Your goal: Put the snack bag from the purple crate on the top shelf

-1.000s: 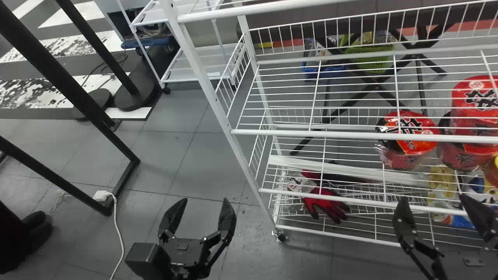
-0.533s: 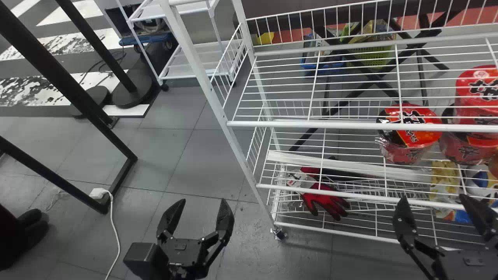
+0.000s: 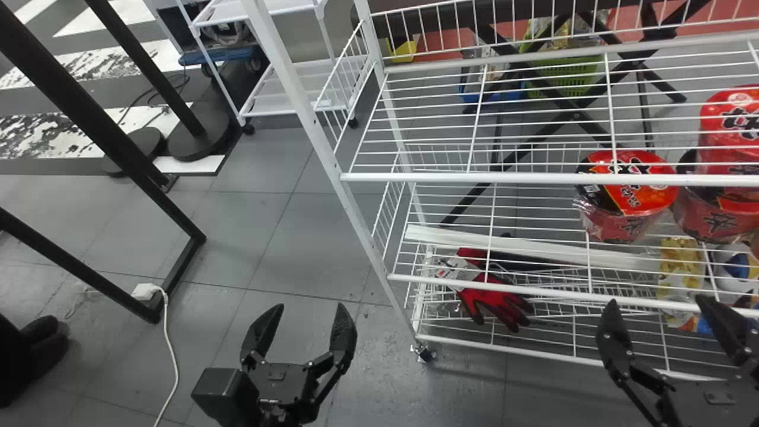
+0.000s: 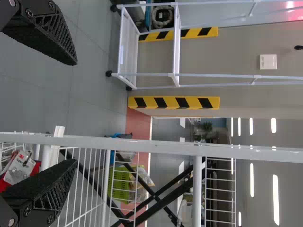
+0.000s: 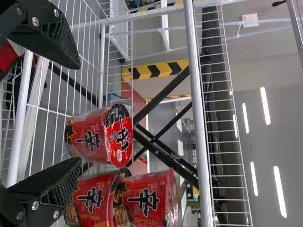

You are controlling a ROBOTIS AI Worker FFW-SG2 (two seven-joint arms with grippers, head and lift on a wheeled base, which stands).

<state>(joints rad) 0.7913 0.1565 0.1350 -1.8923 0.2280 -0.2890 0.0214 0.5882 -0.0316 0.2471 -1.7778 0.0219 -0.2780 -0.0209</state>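
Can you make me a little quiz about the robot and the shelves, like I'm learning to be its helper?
1. True or false: the glove lies lower than the red cups.
2. Pick one. The left hand has its fingers: A) squeezed around the glove, B) apart, with nothing between them, C) closed on a red cup.
3. How many red cups can you count in the right wrist view?

Key: 1. True; 2. B; 3. Three.

A white cart (image 3: 278, 99) stands on grey floor tiles (image 3: 308, 249).
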